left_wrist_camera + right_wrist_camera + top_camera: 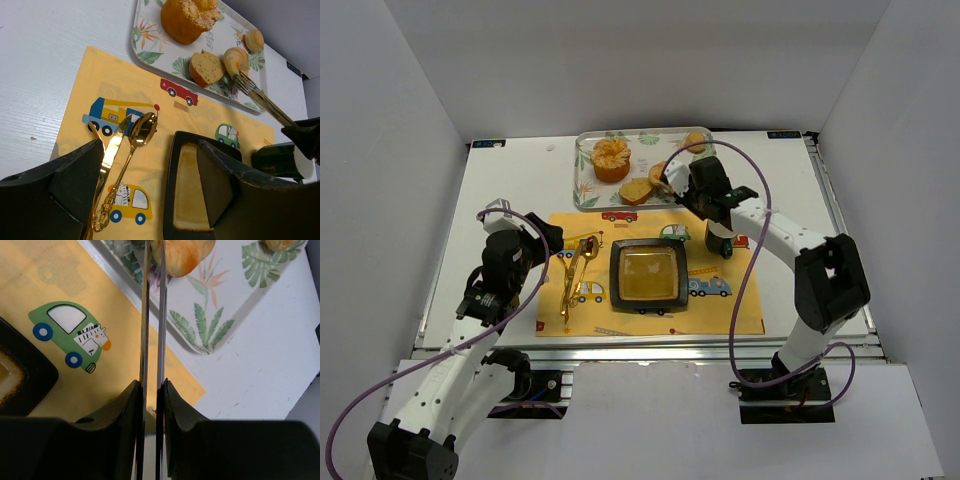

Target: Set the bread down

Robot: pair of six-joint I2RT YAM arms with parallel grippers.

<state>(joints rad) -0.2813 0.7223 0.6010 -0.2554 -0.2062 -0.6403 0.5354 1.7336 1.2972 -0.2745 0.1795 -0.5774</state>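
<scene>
Left gripper (pixel 150 200) hovers over the yellow mat (pixel 90 80), jaws wide apart and empty. Bread (pixel 235 59) lies on the tray (pixel 145 50) at the desk's rear, at the tong tips. Right gripper (pixel 150 390) jaws clamp the tongs (pixel 146 340). Bread judged light, soft, crumbly: pinch mid-body gently.

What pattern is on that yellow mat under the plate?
The mat shows cartoon cars and trucks; left wrist view.

My overhead camera looks down on the whole table (pixel 520 180) from behind; both wrist cameras sit low and close, sharing the tray (pixel 150 52) and yellow mat (pixel 50 270).
</scene>
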